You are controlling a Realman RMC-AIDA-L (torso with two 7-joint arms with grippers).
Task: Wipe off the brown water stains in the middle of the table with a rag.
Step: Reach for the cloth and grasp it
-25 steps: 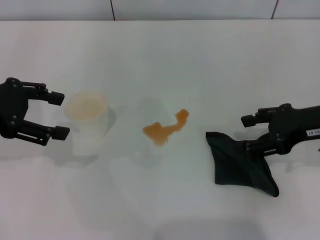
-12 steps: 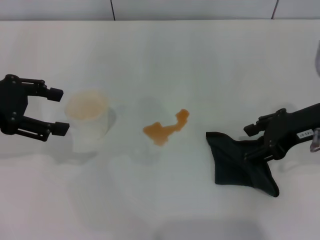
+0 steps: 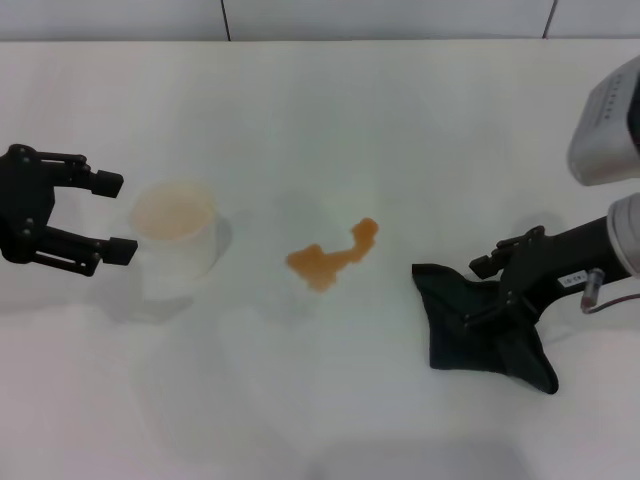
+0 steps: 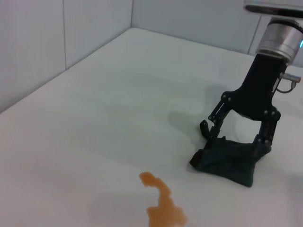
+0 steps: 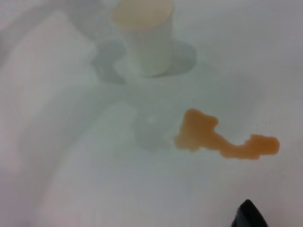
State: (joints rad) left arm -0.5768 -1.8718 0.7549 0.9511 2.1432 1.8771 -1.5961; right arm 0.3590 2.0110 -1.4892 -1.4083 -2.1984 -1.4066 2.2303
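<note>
The brown water stains (image 3: 330,258) lie as a glossy orange-brown blotch in the middle of the white table (image 3: 330,110). They also show in the left wrist view (image 4: 163,208) and the right wrist view (image 5: 222,139). The dark rag (image 3: 480,330) lies flat to the right of the stains and shows in the left wrist view (image 4: 225,163). My right gripper (image 3: 478,292) is open and lowered onto the rag's right part, one finger beyond its far edge and one on the cloth. It also shows in the left wrist view (image 4: 234,139). My left gripper (image 3: 115,216) is open and empty at the far left.
A translucent whitish cup (image 3: 175,235) stands just right of my left gripper and left of the stains; it also shows in the right wrist view (image 5: 142,35). A wall runs along the table's far edge.
My right gripper has tipped downward and lowered onto the rag, its wrist rising into view. The left gripper has barely moved. The rag and stains have not moved.
</note>
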